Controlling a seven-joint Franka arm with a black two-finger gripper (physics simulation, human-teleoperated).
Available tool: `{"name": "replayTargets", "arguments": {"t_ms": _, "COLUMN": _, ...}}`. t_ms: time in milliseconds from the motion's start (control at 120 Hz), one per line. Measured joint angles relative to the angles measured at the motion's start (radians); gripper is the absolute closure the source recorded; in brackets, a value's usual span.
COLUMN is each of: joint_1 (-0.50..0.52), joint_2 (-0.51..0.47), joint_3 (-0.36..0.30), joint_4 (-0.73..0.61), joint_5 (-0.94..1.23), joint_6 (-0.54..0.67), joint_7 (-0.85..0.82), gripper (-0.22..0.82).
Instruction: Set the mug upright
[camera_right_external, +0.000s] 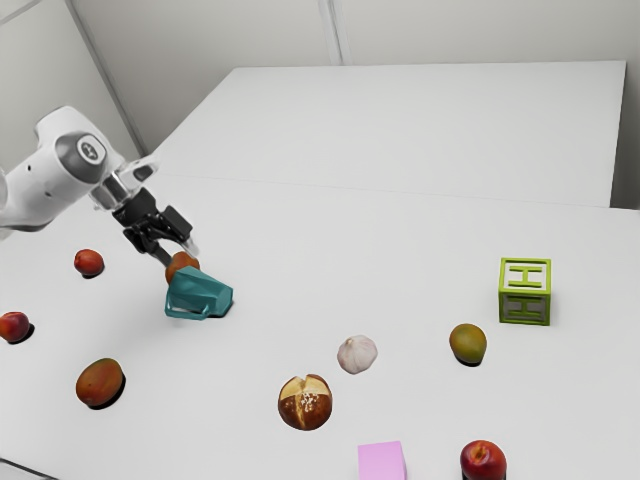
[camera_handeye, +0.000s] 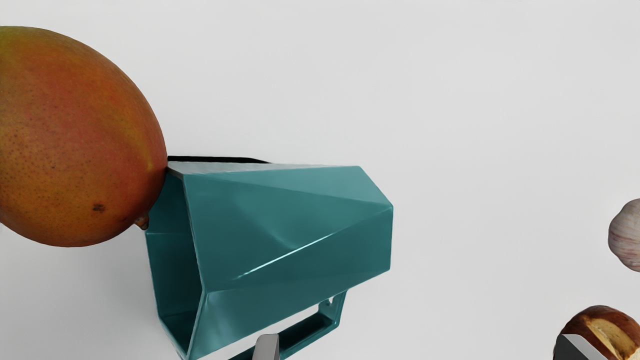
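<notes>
The teal mug (camera_right_external: 200, 293) lies on its side on the table, its handle toward the near side of the exterior view. In the wrist view the mug (camera_handeye: 295, 230) has its open mouth facing a mango (camera_handeye: 75, 140), which stands right against or very near the rim. My gripper (camera_right_external: 179, 251) is just above and behind the mango and mug in the exterior view. Its fingers stand wide apart with nothing held between them; in the wrist view the gripper (camera_handeye: 421, 347) has one fingertip over the handle and the other over the bread roll.
Beyond the mug lie a garlic bulb (camera_right_external: 357, 354), a bread roll (camera_right_external: 305, 402), a pink block (camera_right_external: 382, 461), a green fruit (camera_right_external: 468, 343), a red fruit (camera_right_external: 484, 461) and a green letter cube (camera_right_external: 525, 291). Another mango (camera_right_external: 100, 382) and two red fruits (camera_right_external: 89, 262) are at the exterior view's left.
</notes>
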Motion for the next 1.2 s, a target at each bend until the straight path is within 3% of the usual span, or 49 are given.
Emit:
{"name": "replayTargets", "arguments": {"t_ms": 567, "joint_1": 0.063, "joint_2": 0.119, "joint_3": 0.001, "joint_4": 0.036, "joint_5": -0.033, "joint_6": 0.091, "joint_7": 0.263, "gripper": 0.0}}
{"name": "replayTargets", "arguments": {"t_ms": 1117, "joint_1": 0.074, "joint_2": 0.167, "joint_3": -0.001, "joint_4": 0.033, "joint_5": -0.103, "joint_6": 0.024, "joint_7": 0.343, "gripper": 0.0}}
{"name": "replayTargets", "arguments": {"t_ms": 1200, "joint_1": 0.074, "joint_2": 0.168, "joint_3": -0.001, "joint_4": 0.033, "joint_5": -0.121, "joint_6": -0.006, "joint_7": 0.349, "gripper": 0.05}}
